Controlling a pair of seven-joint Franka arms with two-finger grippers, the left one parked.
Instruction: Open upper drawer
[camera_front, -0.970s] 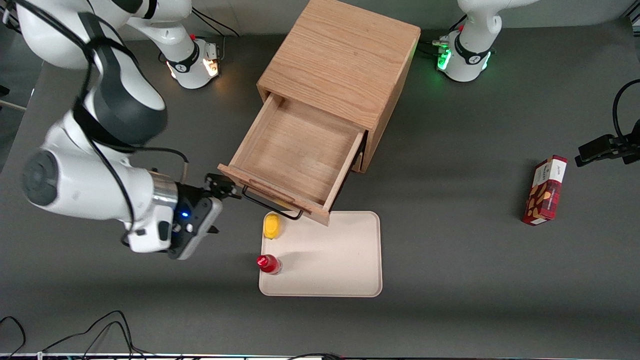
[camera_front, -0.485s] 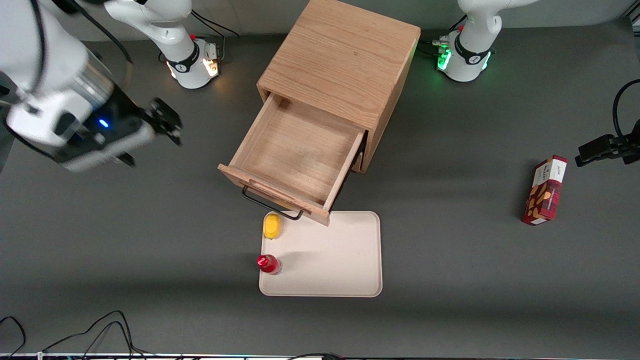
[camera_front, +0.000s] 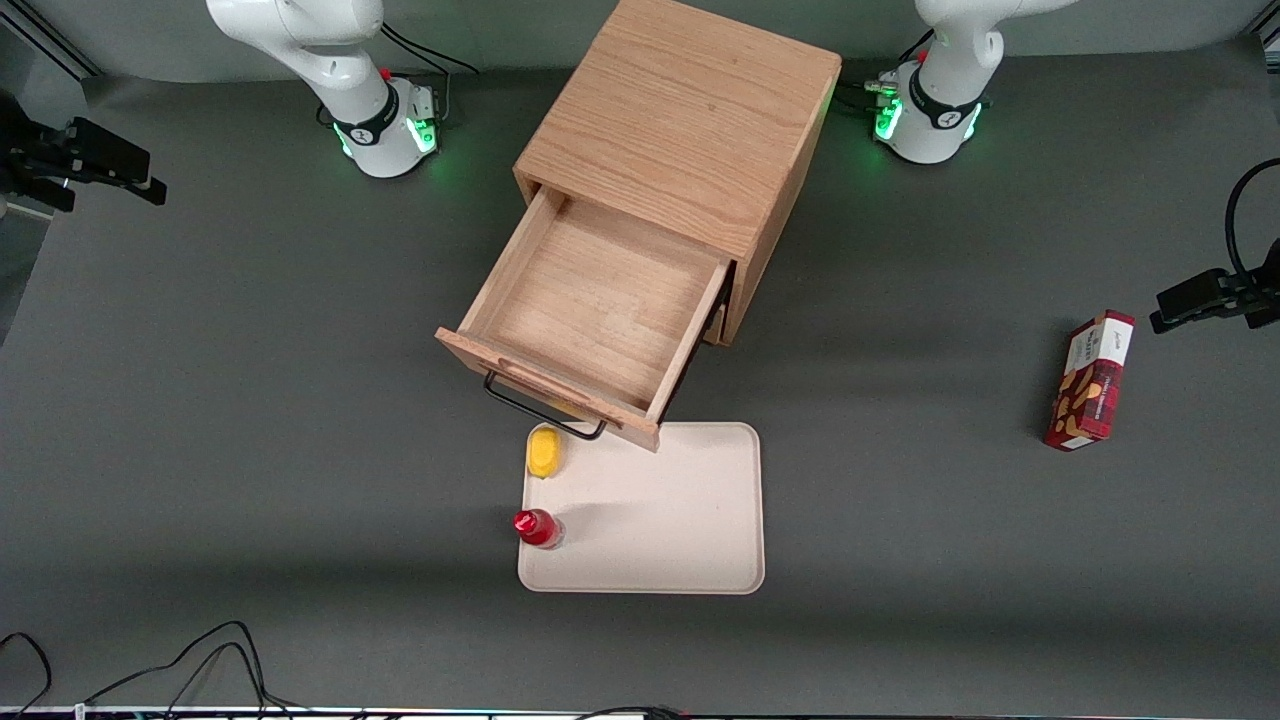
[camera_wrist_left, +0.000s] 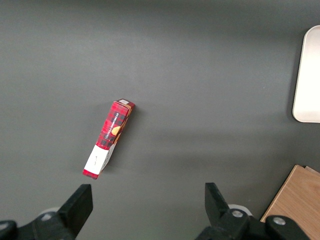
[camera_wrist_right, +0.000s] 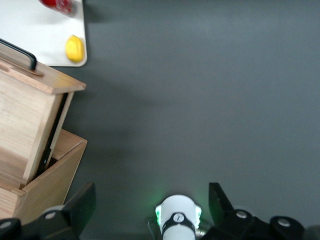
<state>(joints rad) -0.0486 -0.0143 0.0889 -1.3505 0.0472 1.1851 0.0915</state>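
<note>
The oak cabinet (camera_front: 680, 110) stands in the middle of the table. Its upper drawer (camera_front: 600, 300) is pulled far out and empty, with its black bar handle (camera_front: 540, 405) facing the front camera. The drawer (camera_wrist_right: 25, 110) and handle (camera_wrist_right: 20, 52) also show in the right wrist view. The lower drawer is hidden under the upper one. My right gripper (camera_front: 150, 178) is open and empty, raised high near the working arm's end of the table, well away from the cabinet. In the right wrist view the gripper (camera_wrist_right: 152, 197) has its fingers (camera_wrist_right: 85, 200) wide apart.
A beige tray (camera_front: 680, 520) lies in front of the open drawer, with a yellow object (camera_front: 543, 452) and a red bottle (camera_front: 537, 527) on it. A red box (camera_front: 1090, 380) lies toward the parked arm's end. The working arm's base (camera_front: 385, 125) stands beside the cabinet.
My gripper has left the drawer handle and swung up and away toward the working arm's end of the table. The drawer has stayed pulled out. The base light has turned green.
</note>
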